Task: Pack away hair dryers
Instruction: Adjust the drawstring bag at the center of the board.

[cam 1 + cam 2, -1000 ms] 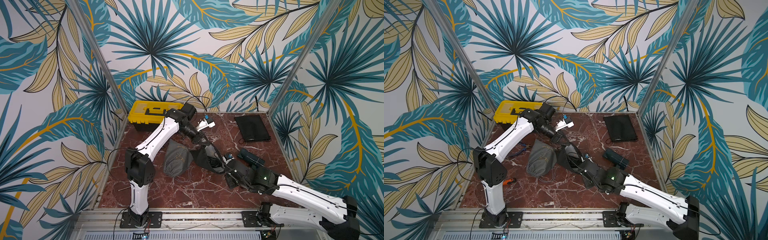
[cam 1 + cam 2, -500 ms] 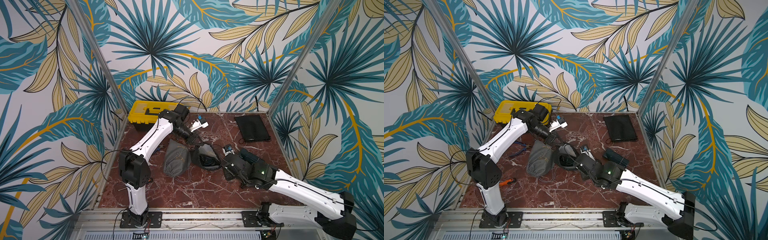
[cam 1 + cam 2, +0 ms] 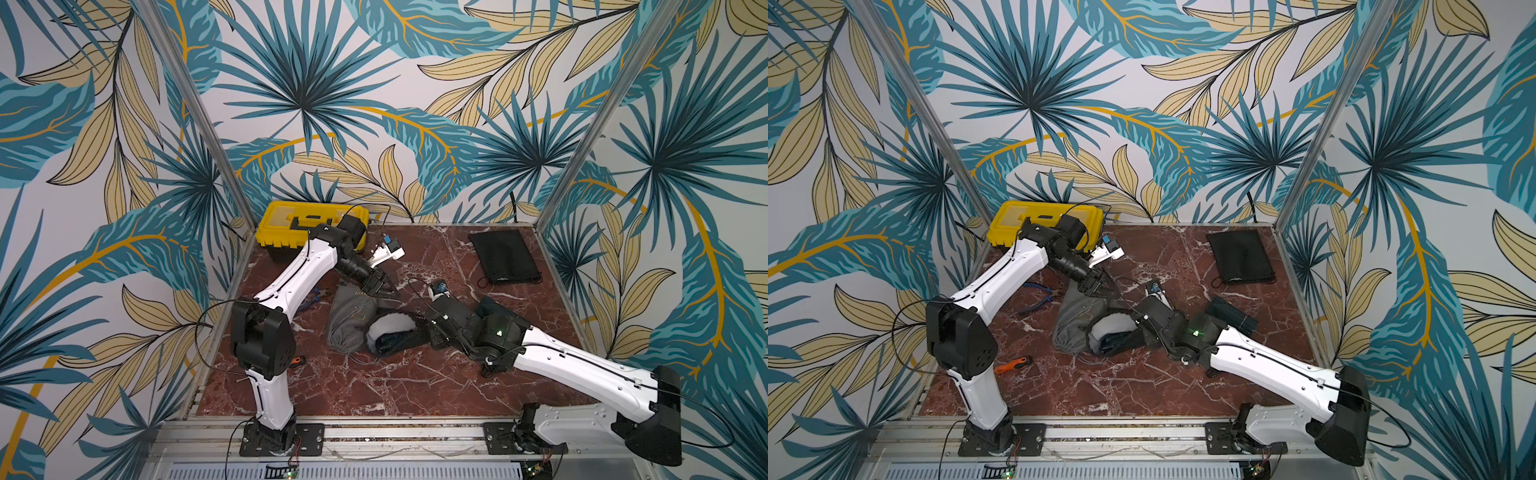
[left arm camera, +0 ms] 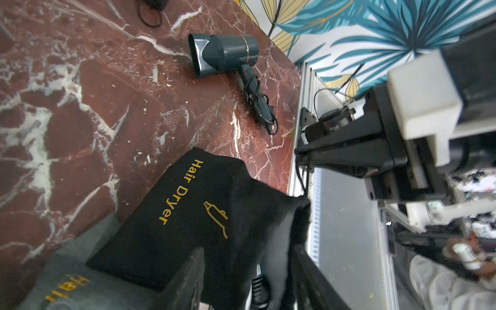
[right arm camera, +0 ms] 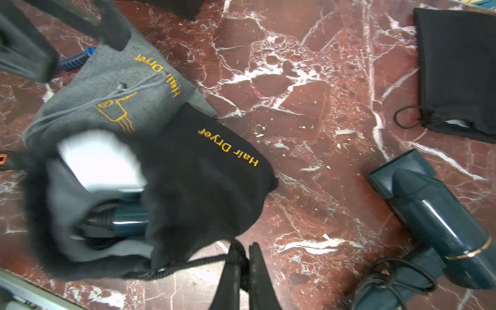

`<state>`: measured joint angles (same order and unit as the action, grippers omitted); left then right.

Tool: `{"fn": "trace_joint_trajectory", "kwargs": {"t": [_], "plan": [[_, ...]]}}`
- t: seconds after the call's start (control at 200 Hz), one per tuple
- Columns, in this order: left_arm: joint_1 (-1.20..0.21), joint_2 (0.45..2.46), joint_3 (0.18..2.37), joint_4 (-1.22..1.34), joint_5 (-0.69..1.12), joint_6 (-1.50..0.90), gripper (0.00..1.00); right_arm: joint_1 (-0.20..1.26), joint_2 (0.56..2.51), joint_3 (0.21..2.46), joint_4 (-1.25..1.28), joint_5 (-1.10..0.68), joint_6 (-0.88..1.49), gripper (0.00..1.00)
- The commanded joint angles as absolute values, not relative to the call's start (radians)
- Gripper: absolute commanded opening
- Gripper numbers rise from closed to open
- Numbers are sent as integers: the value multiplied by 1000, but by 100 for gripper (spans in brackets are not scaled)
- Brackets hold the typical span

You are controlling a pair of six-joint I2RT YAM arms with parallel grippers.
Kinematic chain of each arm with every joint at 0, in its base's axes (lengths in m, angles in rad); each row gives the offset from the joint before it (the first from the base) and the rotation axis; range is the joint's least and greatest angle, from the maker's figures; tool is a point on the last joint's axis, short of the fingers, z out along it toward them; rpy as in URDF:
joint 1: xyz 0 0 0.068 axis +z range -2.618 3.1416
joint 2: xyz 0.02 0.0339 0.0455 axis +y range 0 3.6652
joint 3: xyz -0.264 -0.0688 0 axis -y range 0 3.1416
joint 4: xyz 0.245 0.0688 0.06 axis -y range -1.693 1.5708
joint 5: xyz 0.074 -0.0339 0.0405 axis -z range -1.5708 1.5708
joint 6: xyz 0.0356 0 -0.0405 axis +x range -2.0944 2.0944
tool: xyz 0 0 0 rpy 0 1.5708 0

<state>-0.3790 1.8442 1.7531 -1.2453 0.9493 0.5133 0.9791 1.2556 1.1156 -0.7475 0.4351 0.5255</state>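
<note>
A black "Hair Dryer" pouch [image 3: 399, 340] [image 5: 209, 174] hangs above the marble beside a filled grey pouch [image 3: 353, 316] [image 5: 107, 88]. Its mouth gapes, showing a dark dryer handle [image 5: 126, 214] with coiled cord and a pale patch. My right gripper [image 5: 245, 245] [image 3: 424, 328] is shut on the pouch's drawstring. My left gripper [image 4: 248, 248] [image 3: 384, 289] hovers open just above the pouch's rim, fingers apart. A dark teal hair dryer [image 5: 442, 228] [image 4: 222, 56] [image 3: 1229, 313] lies loose on the table by my right wrist.
An empty flat black pouch [image 3: 503, 257] [image 3: 1239, 255] lies at the back right. A yellow toolbox [image 3: 291, 220] stands in the back left corner. Blue pliers [image 3: 1038, 297] and an orange screwdriver [image 3: 1013, 363] lie under and beside my left arm.
My left gripper has opened and let go of the black pouch's rim. The pouch, stretched between both grippers before, now hangs from my right gripper alone. My right gripper keeps its hold.
</note>
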Motion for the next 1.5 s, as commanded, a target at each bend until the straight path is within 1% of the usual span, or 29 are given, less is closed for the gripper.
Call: {"fn": "trace_joint_trajectory", "kwargs": {"t": [0.0,0.06,0.19,0.325,0.441,0.476,0.511,0.556,0.601,0.636,0.691,0.746,0.806,0.871,0.926,1.041,1.111,1.131,1.217,1.292,1.372,1.412,1.497], "plan": [[-358,1793,1727,-1238,967,533,64,963,1281,1156,-724,409,517,0],[-347,1781,1729,-1244,954,542,67,953,1292,1172,-724,396,513,0],[-319,1729,1739,-1281,907,572,67,924,1315,1223,-737,358,491,0],[-321,1615,1675,-1326,784,653,51,891,1352,1278,-753,314,470,0],[-333,1509,1566,-1368,670,717,46,870,1392,1314,-767,284,460,0],[-347,1482,1534,-1394,646,746,46,865,1402,1319,-767,276,457,0],[-364,1460,1505,-1415,619,767,49,861,1413,1324,-768,271,458,0],[-396,1437,1465,-1434,580,779,57,855,1422,1326,-767,268,459,0],[-428,1425,1427,-1433,557,778,68,850,1426,1325,-761,262,464,0],[-452,1425,1405,-1434,548,770,72,846,1427,1322,-754,258,467,0],[-485,1444,1388,-1434,568,736,72,838,1427,1318,-745,246,476,0],[-505,1480,1384,-1434,630,681,68,831,1429,1317,-744,240,487,0],[-534,1525,1387,-1434,669,634,67,825,1433,1315,-743,230,497,0],[-561,1563,1377,-1433,716,622,65,820,1439,1315,-743,222,504,0],[-593,1583,1361,-1432,718,625,65,816,1442,1311,-741,220,509,0],[-687,1626,1348,-1404,602,552,65,810,1439,1296,-731,219,520,0],[-708,1635,1334,-1343,557,463,65,811,1433,1287,-723,221,531,0],[-709,1634,1327,-1319,540,424,65,781,1431,1285,-720,219,535,0],[-718,1603,1268,-1193,477,285,65,756,1421,1276,-700,199,554,0],[-741,1555,1190,-1079,372,189,66,732,1423,1272,-677,160,567,0],[-768,1502,1091,-973,293,126,68,718,1436,1274,-660,140,571,0],[-786,1492,1085,-949,231,95,68,710,1444,1276,-652,130,574,0],[-800,1459,1047,-885,223,36,68,701,1460,1275,-629,108,578,0]]}}
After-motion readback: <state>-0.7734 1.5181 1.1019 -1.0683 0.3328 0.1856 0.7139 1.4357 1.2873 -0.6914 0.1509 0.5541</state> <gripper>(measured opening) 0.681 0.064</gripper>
